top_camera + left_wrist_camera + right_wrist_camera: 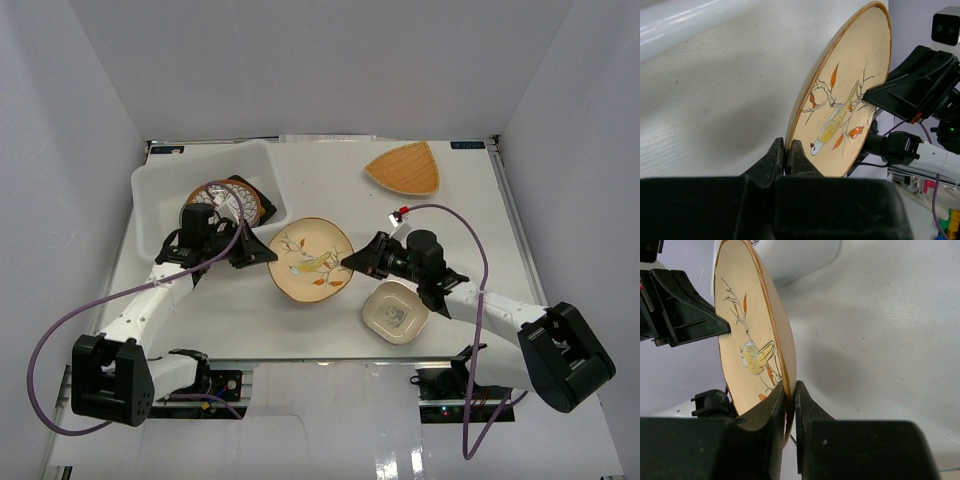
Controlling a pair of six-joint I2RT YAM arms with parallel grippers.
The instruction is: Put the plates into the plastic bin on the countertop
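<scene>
Top external view: I'm counting two plates in the plastic bin (155, 195) at the far left. The petal-patterned plate (238, 203) is lying on top of the black-and-amber square plate (264, 203), of which only a dark edge is showing. I can't tell whether anything is sitting under those.

Three are outside the bin:
- cream painted plate (311, 259), mid-countertop (330, 190), just beside the bin's near right corner
- orange fan-shaped plate (403, 168), far right, well apart from the bin
- small cream square plate (395, 312), near right, just beside my right arm

I'm not seeing a teal or a clear glass plate in any view. My read: less than half done.

Jaws:
- My left gripper (786, 155) is pinching the left rim of the cream painted plate. The fingers are pressed together on the edge with no gap showing.
- My right gripper (790, 390) is on the opposite rim, starting to open on the lip.

So I'm gripping one plate from both sides. It's clear of the surface. My guess is I'm mid-handover, with the left arm taking it because it's the one next to the bin.
</scene>
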